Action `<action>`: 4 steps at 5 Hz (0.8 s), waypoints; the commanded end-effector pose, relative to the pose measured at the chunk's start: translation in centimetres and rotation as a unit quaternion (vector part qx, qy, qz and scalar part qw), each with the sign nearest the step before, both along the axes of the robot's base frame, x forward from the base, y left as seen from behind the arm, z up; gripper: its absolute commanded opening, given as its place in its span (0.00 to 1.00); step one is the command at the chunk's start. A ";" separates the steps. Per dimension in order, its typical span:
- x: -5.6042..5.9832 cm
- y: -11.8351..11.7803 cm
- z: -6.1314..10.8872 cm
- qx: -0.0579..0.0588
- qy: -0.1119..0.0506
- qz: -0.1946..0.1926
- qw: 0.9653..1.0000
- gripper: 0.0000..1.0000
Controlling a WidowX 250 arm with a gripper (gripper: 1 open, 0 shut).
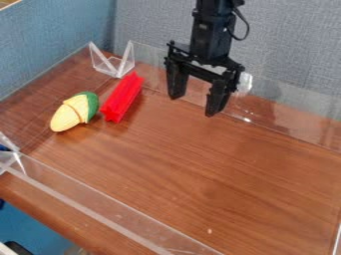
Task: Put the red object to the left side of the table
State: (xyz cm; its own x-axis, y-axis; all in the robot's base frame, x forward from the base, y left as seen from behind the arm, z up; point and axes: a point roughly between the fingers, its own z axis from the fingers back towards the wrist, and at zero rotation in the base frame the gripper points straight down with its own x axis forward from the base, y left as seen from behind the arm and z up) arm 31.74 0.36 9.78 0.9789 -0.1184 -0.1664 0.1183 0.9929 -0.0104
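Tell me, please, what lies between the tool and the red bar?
Nothing: in the camera view only bare table separates the open tool from the red bar.

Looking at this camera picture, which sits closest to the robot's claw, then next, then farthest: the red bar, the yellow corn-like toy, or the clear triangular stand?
From the end effector:
1. Red plastic bar, just to its left.
2. Clear triangular acrylic stand, in the back left corner.
3. Yellow corn-like toy, farthest left.

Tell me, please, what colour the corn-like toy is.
Yellow, with a green end; camera view.

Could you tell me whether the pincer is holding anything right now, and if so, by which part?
Nothing is held. The pincer is open and empty above the table, apart from the red bar.
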 end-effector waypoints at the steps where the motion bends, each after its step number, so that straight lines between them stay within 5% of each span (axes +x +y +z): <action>1: 0.7 -0.3 1.9 -0.003 -0.038 0.016 0.999 1.00; 4: 0.5 -1.7 3.5 -0.007 -0.055 -0.001 0.998 1.00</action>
State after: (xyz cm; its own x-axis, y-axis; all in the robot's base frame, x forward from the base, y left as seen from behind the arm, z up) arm 31.61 -1.07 10.20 0.9804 -0.1154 -0.1596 0.1142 0.9933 -0.0164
